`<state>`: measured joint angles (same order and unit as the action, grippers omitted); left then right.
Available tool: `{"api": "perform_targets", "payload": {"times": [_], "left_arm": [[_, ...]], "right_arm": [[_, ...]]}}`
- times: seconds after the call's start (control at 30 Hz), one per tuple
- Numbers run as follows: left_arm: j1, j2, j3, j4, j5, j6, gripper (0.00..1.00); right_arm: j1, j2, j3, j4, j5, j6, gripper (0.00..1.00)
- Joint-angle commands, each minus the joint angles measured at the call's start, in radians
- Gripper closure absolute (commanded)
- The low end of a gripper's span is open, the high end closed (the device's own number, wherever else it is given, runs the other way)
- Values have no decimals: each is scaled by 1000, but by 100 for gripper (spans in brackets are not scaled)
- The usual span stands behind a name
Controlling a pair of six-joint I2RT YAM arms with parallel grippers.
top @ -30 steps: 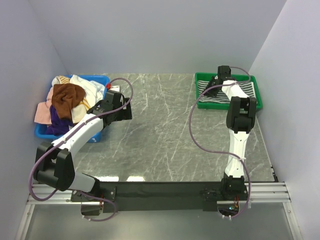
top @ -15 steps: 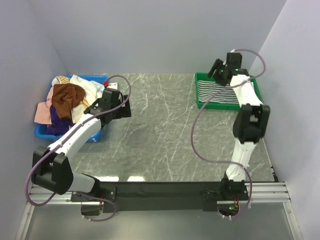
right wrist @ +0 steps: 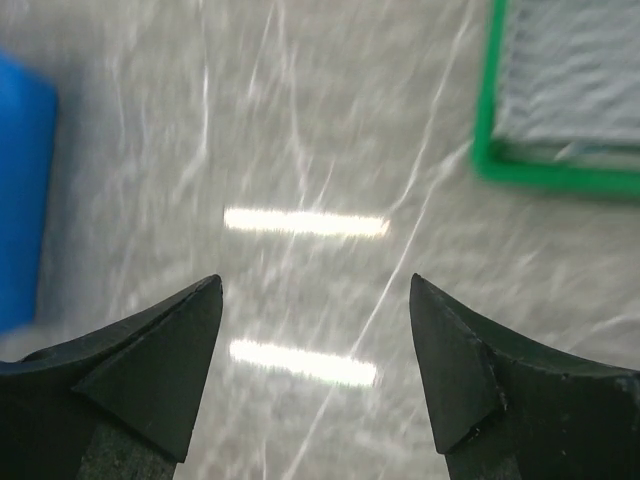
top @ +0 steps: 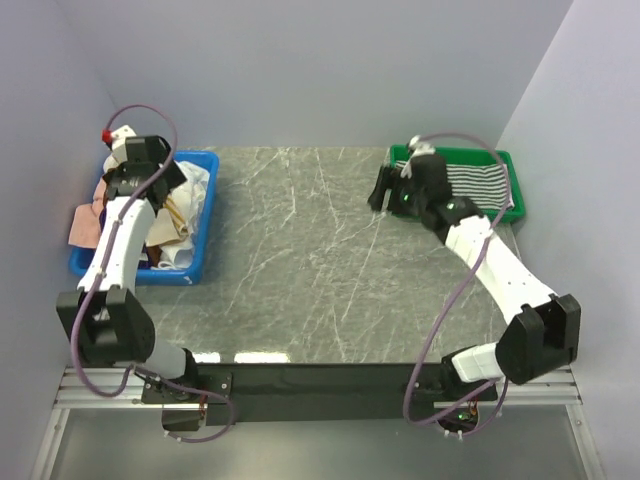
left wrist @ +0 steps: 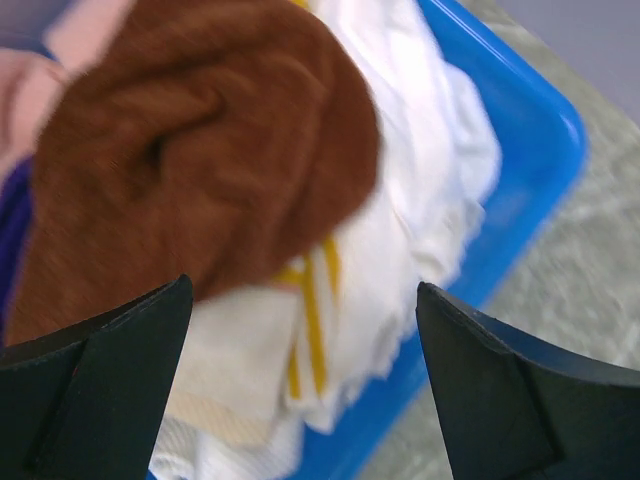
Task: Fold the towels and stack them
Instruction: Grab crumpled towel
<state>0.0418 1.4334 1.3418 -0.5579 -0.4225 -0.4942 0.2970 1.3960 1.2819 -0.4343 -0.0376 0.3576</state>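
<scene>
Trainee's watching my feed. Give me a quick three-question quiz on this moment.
1. True or false: the grey-white striped cloth towel lies in the green plastic tray.
2. The left gripper hangs over: A the green plastic tray; B the blue plastic bin of crumpled towels; C neither.
3. What does the right gripper hold?

Key: 1 true. 2 B. 3 nothing; it is open above the grey marble table.
</scene>
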Motion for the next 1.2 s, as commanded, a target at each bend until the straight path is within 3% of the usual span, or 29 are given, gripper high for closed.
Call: {"api": "perform_targets", "payload": {"times": [0.0,0.27,0.47,0.5,0.57,0.63,1.03,1.17], "left_arm": [[53,80,110,-13,-58,-7,1],[102,283,237,-33,-137,-14,8],[128,361,270,-45,-136,-18,24],[130,366,272,-46,-137,-17,36],[130,368,278,-54,-150,-11,48],[130,348,301,-68,-171,2,76],[110,182,408,-45,-162,88,83],[83,174,500,-51,-113,102,99]], "right_arm": [[69,-80,-142,109,7,0,18],[154,-144,-277,154,-22,-6,18],[156,-141,-279,111,-15,-19,18],[156,-138,-276,105,-16,-17,18],[156,-137,-270,85,-13,-16,19],[154,-131,-257,66,-10,-17,19],[159,-92,-196,23,-42,-3,19],[162,-94,-197,20,-38,-9,19]]}}
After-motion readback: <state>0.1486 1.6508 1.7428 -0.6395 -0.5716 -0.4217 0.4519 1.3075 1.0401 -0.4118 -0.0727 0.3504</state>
